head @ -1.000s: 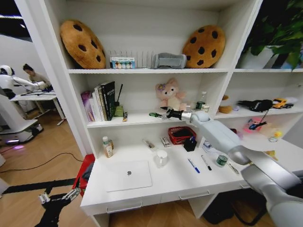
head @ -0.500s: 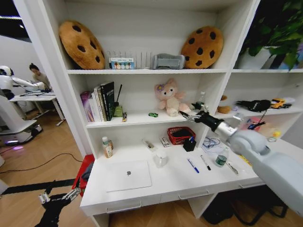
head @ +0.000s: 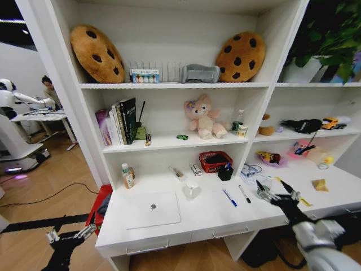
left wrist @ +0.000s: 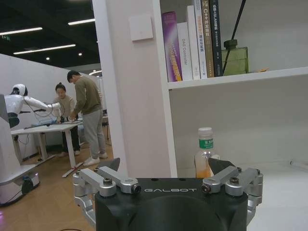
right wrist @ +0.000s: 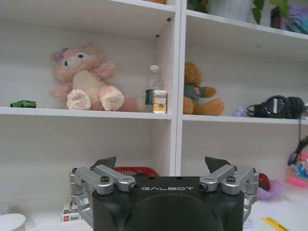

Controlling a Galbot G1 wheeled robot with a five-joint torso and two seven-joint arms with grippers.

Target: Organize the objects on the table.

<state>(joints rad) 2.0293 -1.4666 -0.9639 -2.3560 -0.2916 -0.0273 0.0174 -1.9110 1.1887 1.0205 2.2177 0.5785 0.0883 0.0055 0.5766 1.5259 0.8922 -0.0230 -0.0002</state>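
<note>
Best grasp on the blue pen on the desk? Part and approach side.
Grip the blue pen mid-barrel, coming straight down, fingers closing across its width. It lies flat on the table, with bare desk on both sides and the black pen lying apart. The open right gripper is nearest.

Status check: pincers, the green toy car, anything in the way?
Right pincer open, empty, above the table. Left pincer open, off the table's left side. Green toy car on the shelf. Nothing blocking.

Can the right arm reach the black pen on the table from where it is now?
Probably yes. The right tool hangs open, well above the table, and the black pen lies just to its left on bare top. The blue pen lies near it, on the far side, and a clear bottle stands on the near side, so the way is not fully free.
</note>
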